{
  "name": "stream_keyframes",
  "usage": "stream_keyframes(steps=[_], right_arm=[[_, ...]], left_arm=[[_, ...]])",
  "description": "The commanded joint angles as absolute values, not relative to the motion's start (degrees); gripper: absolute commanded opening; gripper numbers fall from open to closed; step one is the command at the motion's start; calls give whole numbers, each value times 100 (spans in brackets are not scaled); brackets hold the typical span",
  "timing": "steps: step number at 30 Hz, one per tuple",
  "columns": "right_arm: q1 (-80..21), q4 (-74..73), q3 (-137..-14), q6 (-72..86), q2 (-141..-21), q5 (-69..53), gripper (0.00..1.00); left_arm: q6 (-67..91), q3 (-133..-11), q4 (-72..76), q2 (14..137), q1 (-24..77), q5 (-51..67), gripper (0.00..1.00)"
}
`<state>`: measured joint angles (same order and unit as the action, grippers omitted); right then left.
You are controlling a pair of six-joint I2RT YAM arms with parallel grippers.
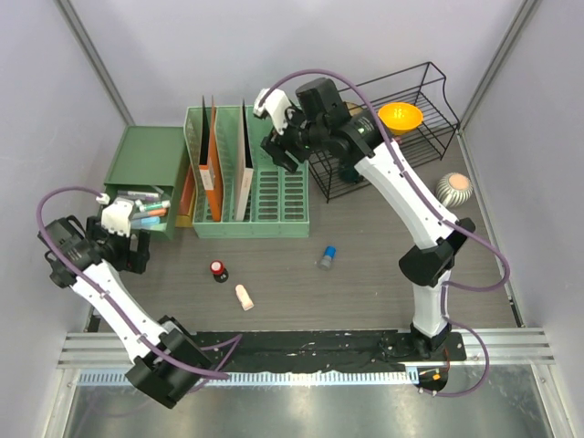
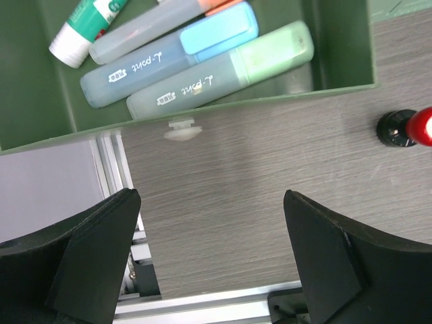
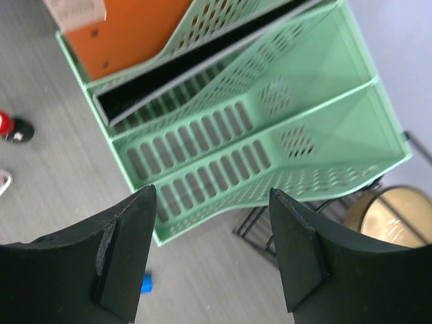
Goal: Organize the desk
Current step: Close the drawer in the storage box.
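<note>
Near edge: a black rail (image 1: 310, 345) runs along the front and carries both arm bases.
Desk: the desk (image 1: 374, 297), dark wood-grain, spreads from that rail back to the pale walls and bears everything else.
Loose items: a pale stub (image 1: 244, 297) lies nearest. Just beyond it is a red-topped black piece (image 1: 218, 269). Well to the right lies a blue-capped item (image 1: 327, 257).
Left gripper: the left gripper (image 2: 210, 199) hangs over bare desk at the left, just short of the open drawer. Its fingers are spread wide with nothing between them.
Drawer: the green drawer (image 2: 337, 40) is pulled out of the green drawer box (image 1: 146, 155). Inside lie a green highlighter (image 2: 223, 71), a blue highlighter (image 2: 169, 61), an orange-capped highlighter (image 2: 148, 30) and a white-and-green tube (image 2: 84, 27).
Ribbed ball: a ribbed ball (image 1: 454, 188) sits alone at the right side.
File rack: the green file rack (image 1: 274, 196) stands mid-back, with an orange folder (image 1: 210, 164) upright in a left slot.
Right gripper: the right gripper (image 3: 210, 194) hovers over the rack's right slots, fingers parted and gripping nothing.
Basket: a black wire basket (image 1: 342, 178) stands at the far right, with an orange bowl (image 1: 401, 117) inside.
</note>
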<state>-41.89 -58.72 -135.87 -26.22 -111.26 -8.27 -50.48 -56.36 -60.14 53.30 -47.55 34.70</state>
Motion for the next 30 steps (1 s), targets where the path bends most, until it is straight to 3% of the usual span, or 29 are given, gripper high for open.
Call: stream_keyframes(steps=[1,11,18,30], right_arm=[[-4227,-4872,-13941,-2655,-11022,-975,72],[-4228,-4281,-13369,-2865,-10908,-817,72],[-4228,-4184,-13061,-2892,-10775,-721,72],[-4228,-4192,-12657,-2918,-10556,-492,72]], left_arm=[[-4782,-5625,-5818,5098,-4799,3832,93],[-4324,-5687,-5634,5282,-4790,3867,84],[-4122,-5485,-5028,5431,-4773,4034,71],[-4008,-5344,-4545,5809,-4693,4139,62]])
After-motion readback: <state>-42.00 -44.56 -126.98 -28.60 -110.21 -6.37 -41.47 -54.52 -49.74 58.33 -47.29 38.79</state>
